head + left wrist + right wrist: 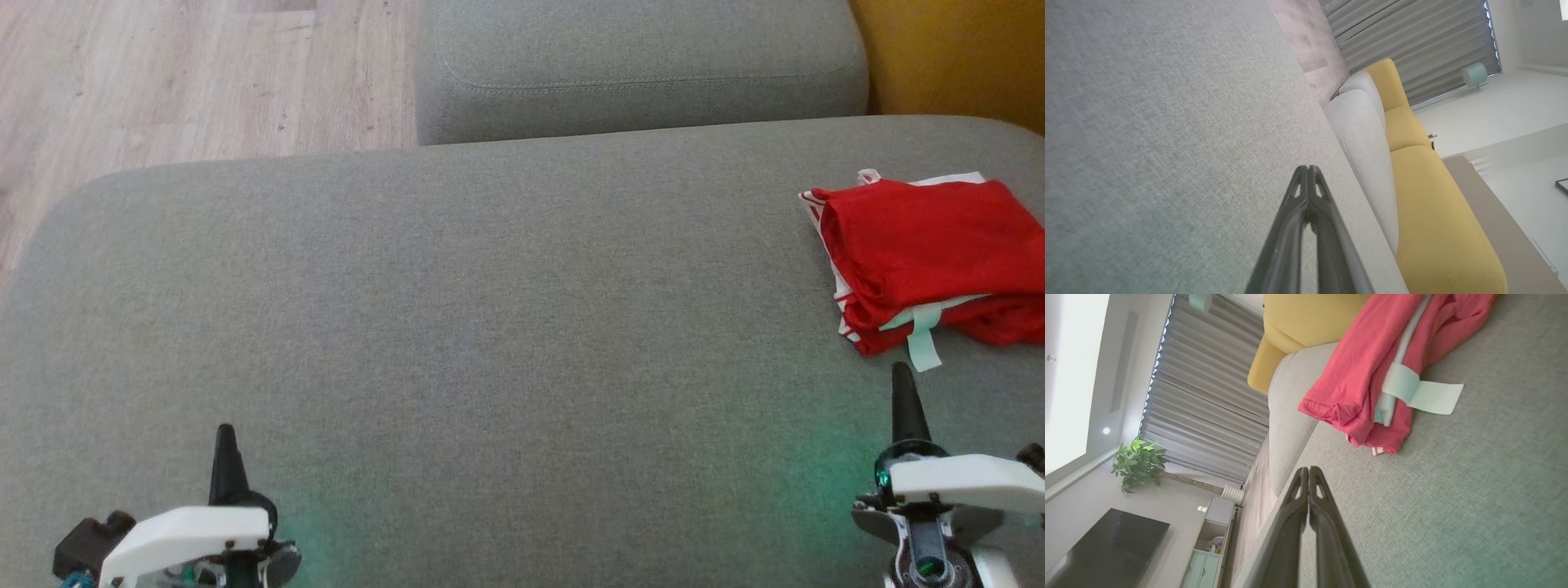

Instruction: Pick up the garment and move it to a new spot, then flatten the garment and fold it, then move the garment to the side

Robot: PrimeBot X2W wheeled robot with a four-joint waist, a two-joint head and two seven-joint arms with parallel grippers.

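Observation:
The garment (922, 245) is red with white trim and a pale drawstring, folded into a compact stack at the right end of the grey sofa seat (490, 327). In the right wrist view the garment (1372, 375) lies just beyond my fingertips, its pale strap trailing onto the cushion. My right gripper (900, 371) hovers a short way in front of the stack, shut and empty; its tips (1308, 470) meet. My left gripper (225, 431) is at the lower left, far from the garment, shut with nothing in it, its fingers pressed together (1307, 168).
A second grey cushion (637, 65) stands behind the seat, with a yellow cushion (955, 49) at the far right. Wooden floor (163, 73) lies beyond the seat's left and back-left edges. A TV, cabinet and plant (1137, 463) stand across the room.

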